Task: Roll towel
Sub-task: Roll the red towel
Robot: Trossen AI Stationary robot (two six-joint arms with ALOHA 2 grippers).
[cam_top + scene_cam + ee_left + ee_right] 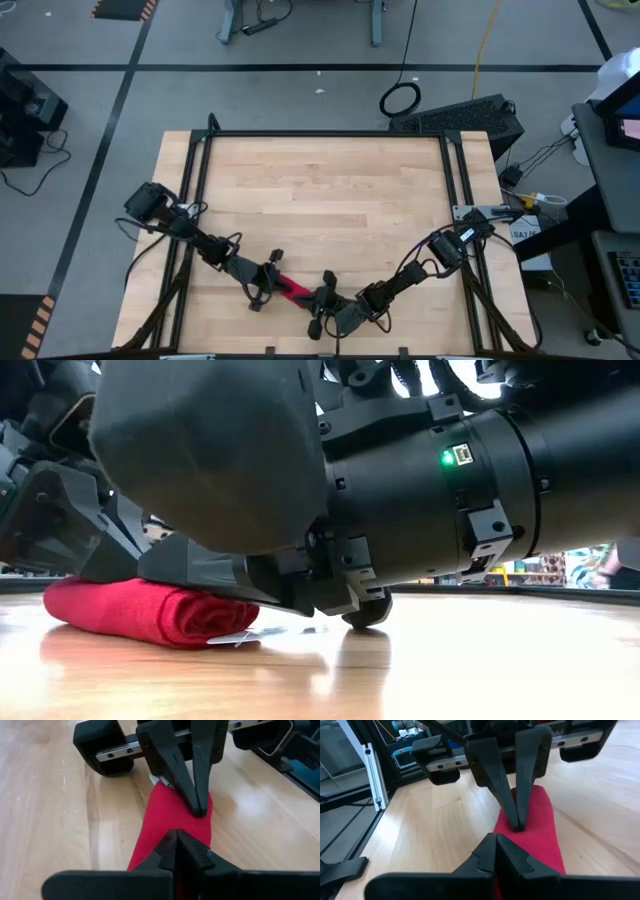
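Item: red towel [294, 291], already a tight roll, lying near the table's [330, 190] front edge, white tag [232, 639] showing at one end.

Handling: judged final tuck; press evenly at both ends so the roll does not unwind, then lift straight off.

Left gripper [179, 851]: fingers closed, tips down on the roll's left end.

Right gripper [496, 851]: fingers closed, pressing the right end.

Arms: both low, angled inward, facing each other.

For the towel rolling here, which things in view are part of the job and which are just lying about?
Part of the job:
- towel, rolled, on the table
- left gripper, shut on the towel
- right gripper, shut on the towel

Lying about:
- cable coil on the floor
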